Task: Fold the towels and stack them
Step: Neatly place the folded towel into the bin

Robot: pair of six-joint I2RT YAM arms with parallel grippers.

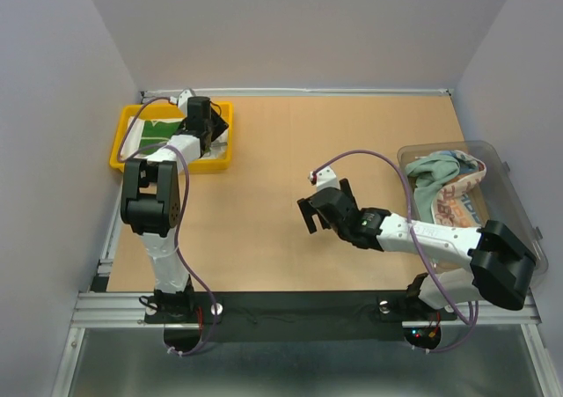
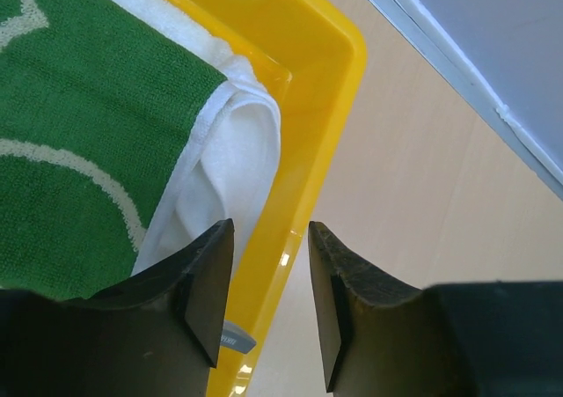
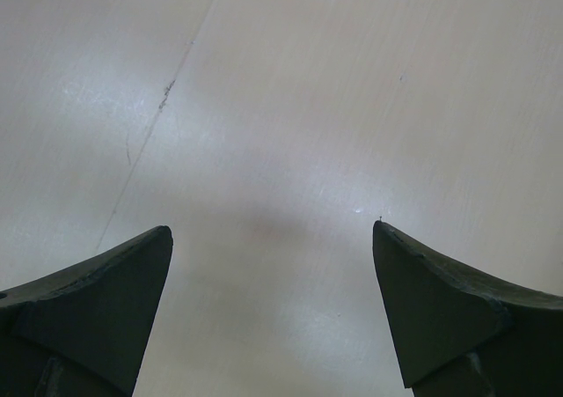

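- Nearest, the right claw [image 1: 318, 205] hangs over the middle of the pale wooden worktop [image 3: 290, 89], its jaws spread wide with nothing between them; that bare patch is probably the folding spot, so the claw looks ready for another cloth.
- To the right, beside that arm, stands the clear plastic bin [image 1: 508, 172]; a crumpled pale teal-green towel [image 1: 435, 170] and a white towel with orange and blue letter print [image 1: 456, 205] lie heaped in it, unfolded; these seem to be the supply not yet dealt with.
- Farthest, at the back left corner, the yellow plastic tray [image 2: 325, 71] holds the pile: a folded dark green towel with white marks [image 2: 79, 133] lies flat on a folded plain white towel [image 2: 242, 146]; both sit close to the tray's wall, which should keep the stack square.
- The left claw [image 2: 270, 230] hovers at that wall, jaws only a narrow gap apart and gripping nothing; the green towel lies free of it, so the stacking step looks done; a fresh towel from the bin is likely next.
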